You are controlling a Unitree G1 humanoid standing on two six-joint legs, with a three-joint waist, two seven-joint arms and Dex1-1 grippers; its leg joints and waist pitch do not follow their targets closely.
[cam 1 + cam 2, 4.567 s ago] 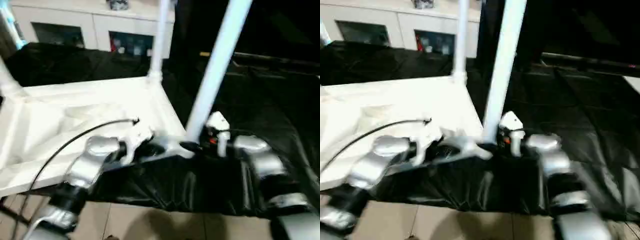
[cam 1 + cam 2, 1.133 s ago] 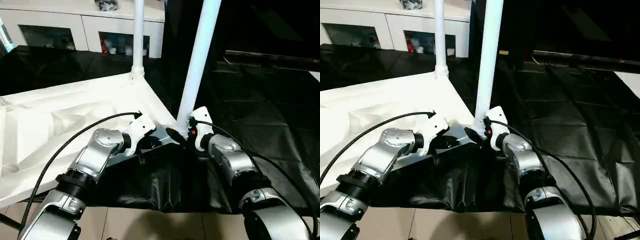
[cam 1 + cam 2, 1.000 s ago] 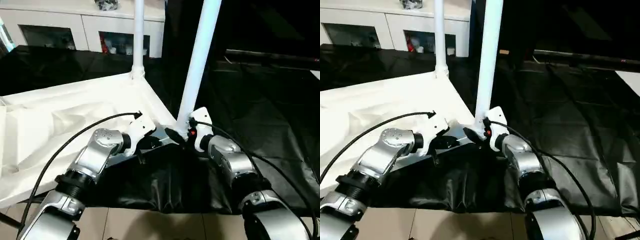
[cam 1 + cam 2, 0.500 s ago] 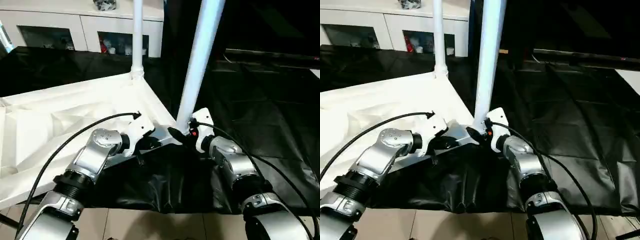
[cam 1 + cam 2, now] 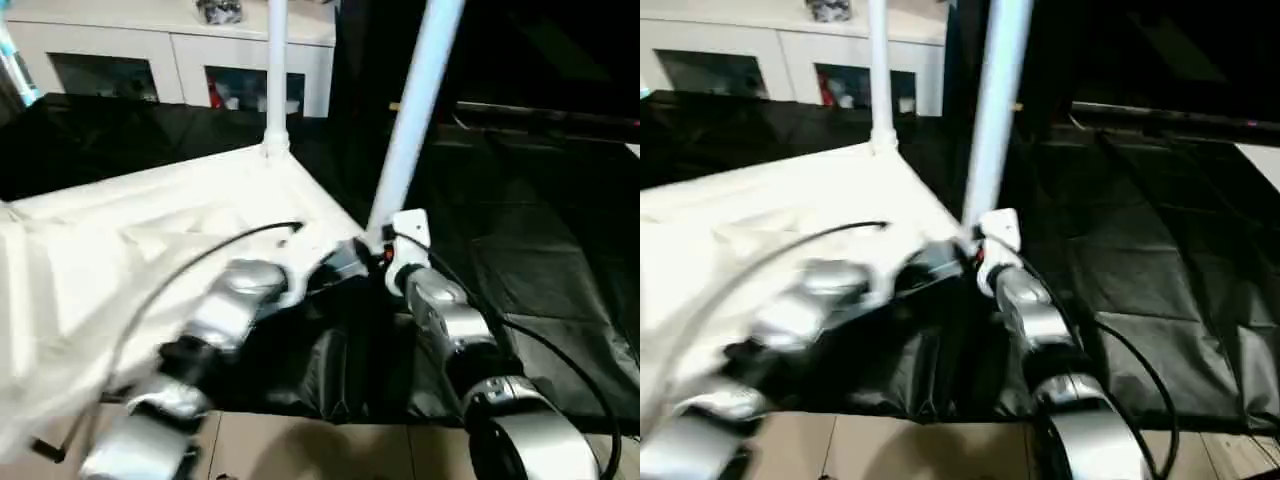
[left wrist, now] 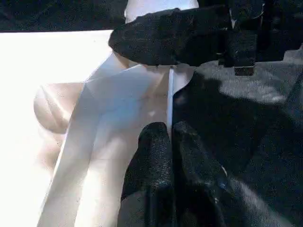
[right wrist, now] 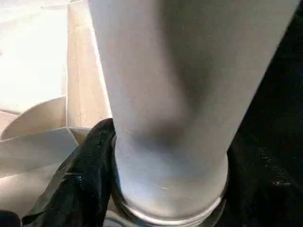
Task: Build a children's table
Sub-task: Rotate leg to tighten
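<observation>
White ribbed plastic square tabletop lies upside down on black-draped bench. Left end effector pinched closed on tabletop's thin edge. Right end effector clasps base of near white tapered tube leg, standing in corner socket.

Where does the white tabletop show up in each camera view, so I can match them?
Left eye view: the tabletop spreads across the left half, underside up.
Right eye view: the same, again on the left.
Left wrist view: its corner and thin rim.
Right wrist view: pale ribs beside the tube.
Shared landmark: the leg standing at its near corner.
</observation>
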